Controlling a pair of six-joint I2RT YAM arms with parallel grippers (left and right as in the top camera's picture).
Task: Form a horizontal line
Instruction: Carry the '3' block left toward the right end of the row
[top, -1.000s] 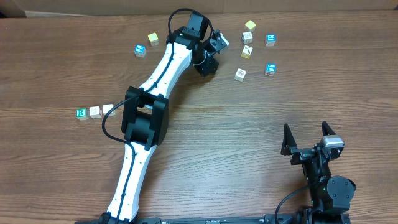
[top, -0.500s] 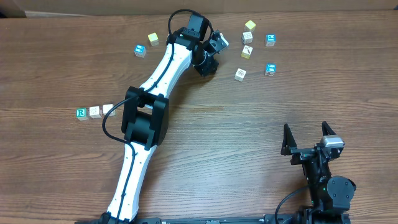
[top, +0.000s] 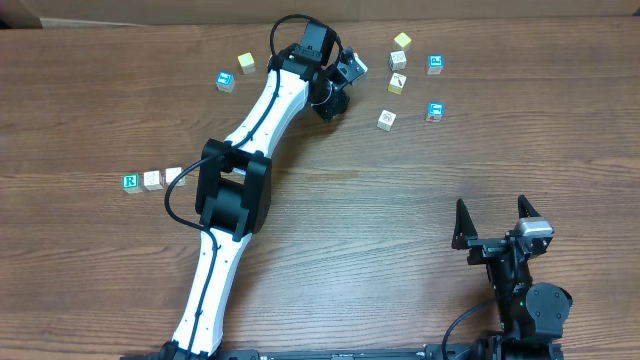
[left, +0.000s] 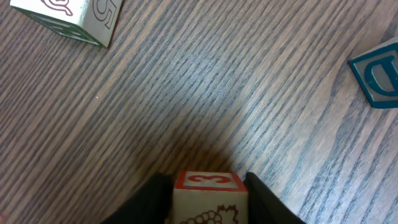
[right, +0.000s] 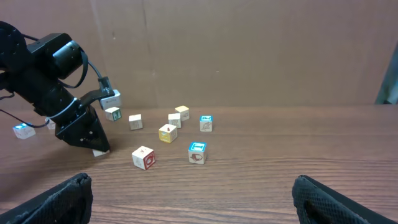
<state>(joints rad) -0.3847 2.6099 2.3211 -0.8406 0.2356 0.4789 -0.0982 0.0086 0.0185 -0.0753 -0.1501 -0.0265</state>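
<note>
The row at the table's left has a green "R" cube (top: 130, 181) and two pale cubes (top: 152, 179) (top: 173, 176) side by side. My left gripper (top: 330, 104) is far from it, at the back middle of the table. In the left wrist view it (left: 208, 186) is closing on a pale cube with a red "3" face (left: 208, 200), low at the table surface. That cube also shows under the fingers in the right wrist view (right: 99, 151). My right gripper (top: 493, 236) is open and empty near the front right (right: 199, 199).
Loose cubes lie at the back right: a pale one (top: 386, 120), a blue one (top: 434, 111), a yellow one (top: 396, 83), another blue (top: 435, 64) and another yellow (top: 402, 41). A blue cube (top: 225, 81) and a yellow cube (top: 246, 63) lie back left.
</note>
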